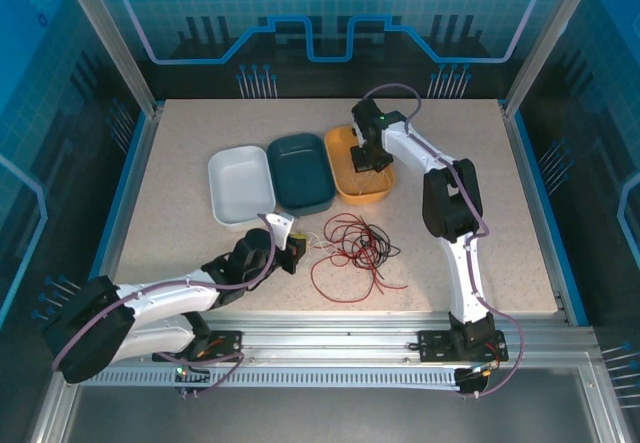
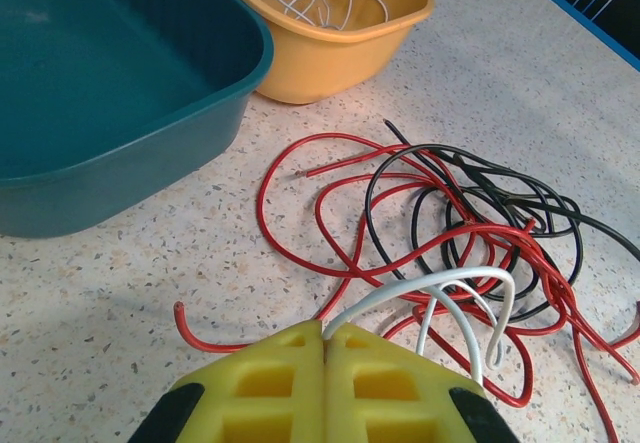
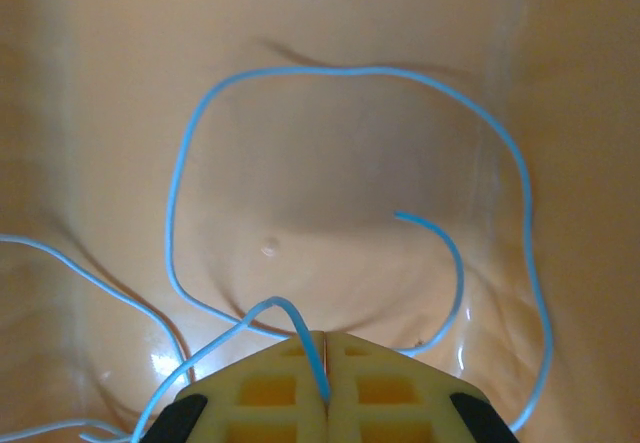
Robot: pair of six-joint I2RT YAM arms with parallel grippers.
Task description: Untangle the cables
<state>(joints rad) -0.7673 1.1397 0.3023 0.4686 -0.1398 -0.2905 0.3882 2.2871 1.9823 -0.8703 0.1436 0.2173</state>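
My top camera looks down from high up, far above the yellow tray. My left wrist camera sits low in front of the teal tray, with the yellow one farther off. My right one stares down into it, very near. Top and left share the cables beside it.

To the right of the right arm and along the left edge beside the white tray I saw bare table, room enough for a gripper to pass. The far middle was blocked by that tray, the teal tray and the yellow tray side by side, with the right gripper inside the yellow one, clamped on a thin cable. Before them the loose cables lay spread just beside the left gripper, which pinched a white cable, leaving only a narrow bare strip towards the trays.
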